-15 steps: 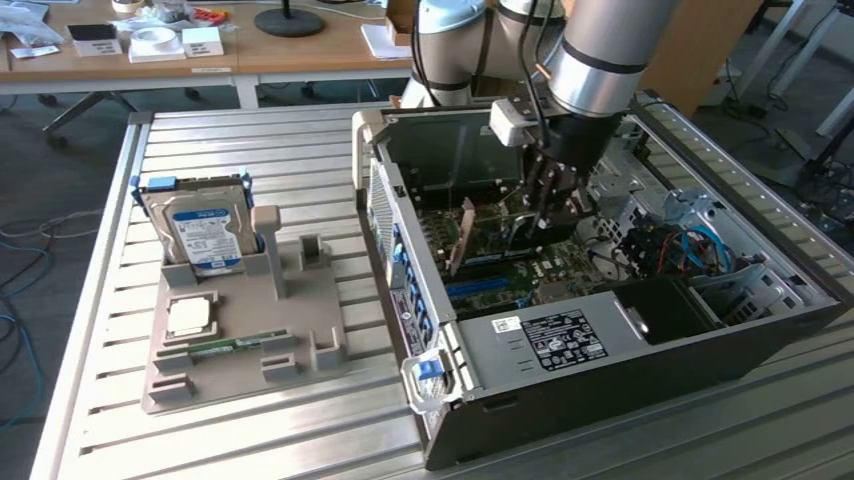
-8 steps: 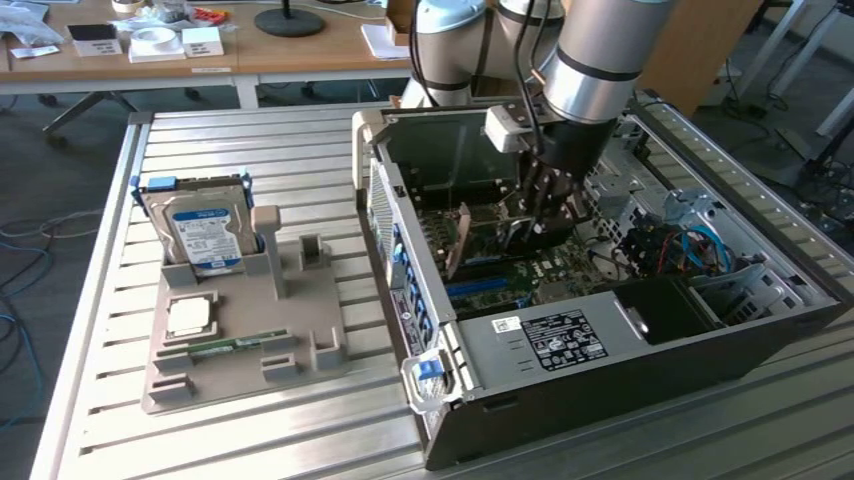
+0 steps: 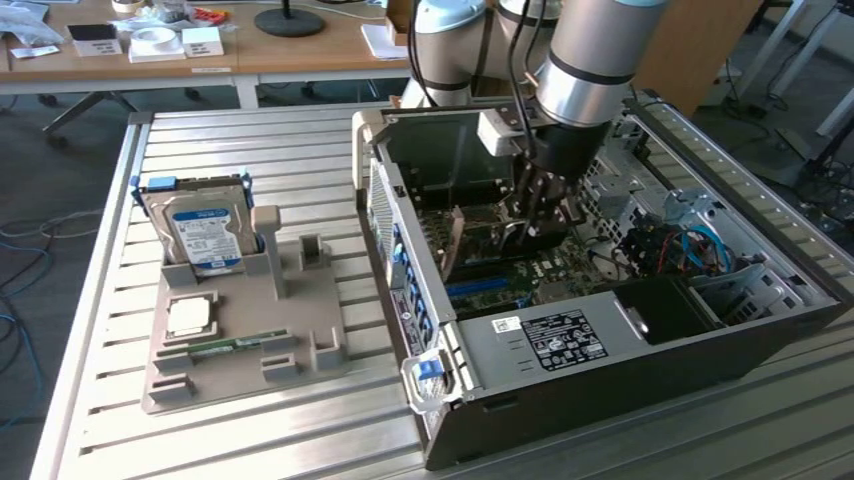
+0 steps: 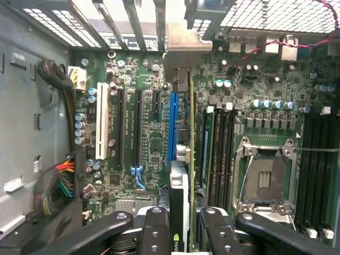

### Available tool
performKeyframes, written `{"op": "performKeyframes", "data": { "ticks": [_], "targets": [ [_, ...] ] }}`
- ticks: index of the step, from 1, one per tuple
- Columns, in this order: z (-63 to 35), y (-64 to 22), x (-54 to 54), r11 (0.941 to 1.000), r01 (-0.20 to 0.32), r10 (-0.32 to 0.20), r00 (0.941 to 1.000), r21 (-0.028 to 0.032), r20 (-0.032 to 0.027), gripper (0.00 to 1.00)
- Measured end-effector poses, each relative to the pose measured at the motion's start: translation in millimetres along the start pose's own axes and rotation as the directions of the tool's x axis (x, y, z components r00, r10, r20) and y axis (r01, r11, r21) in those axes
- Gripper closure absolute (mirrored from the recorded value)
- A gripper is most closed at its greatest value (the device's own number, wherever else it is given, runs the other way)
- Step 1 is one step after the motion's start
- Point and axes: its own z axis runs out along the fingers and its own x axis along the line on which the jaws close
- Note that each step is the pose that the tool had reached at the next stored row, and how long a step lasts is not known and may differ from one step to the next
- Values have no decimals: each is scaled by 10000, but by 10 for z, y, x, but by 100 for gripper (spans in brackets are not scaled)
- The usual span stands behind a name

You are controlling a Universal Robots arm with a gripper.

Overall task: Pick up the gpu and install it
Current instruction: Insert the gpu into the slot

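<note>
claw point(image 4: 183, 229) clamps narrowly on the gpu point(image 4: 179, 199), held edge-on straight below it; the card's long axis runs parallel to the blue slot point(image 4: 172, 127), just beside it on the motherboard point(image 4: 151, 154).

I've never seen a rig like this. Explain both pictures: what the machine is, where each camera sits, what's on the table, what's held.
The machine is a robot arm with a gripper at its end, reaching down into an open computer case. The exterior view comes from a camera off the arm, looking over the slatted metal table. The wrist view comes from a camera on the wrist, looking past the gripper onto the motherboard. At the exterior view's left, a gray holder on the table carries an upright hard drive and a flat-lying green RAM stick. The gripper is shut on the gpu, held edge-on in line with a blue slot. Whether it is seated, I cannot tell.
</note>
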Motion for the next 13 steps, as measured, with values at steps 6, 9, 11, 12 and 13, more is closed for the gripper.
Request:
{"op": "performKeyframes", "data": {
  "ticks": [6, 9, 11, 12, 13],
  "targets": [
    [5, 20, 57, 10000, -3, 3, 10000, 0, 1, 73],
    [5, 33, 75, 10000, 1, -1, 10000, 0, 0, 73],
    [6, 46, 78, 10000, -1, 1, 10000, 0, 0, 73],
    [9, 54, 78, 10000, -1, 1, 10000, 0, 1, 73],
    [11, 63, 78, 10000, -1, 1, 10000, 0, 0, 73]
  ]
}}
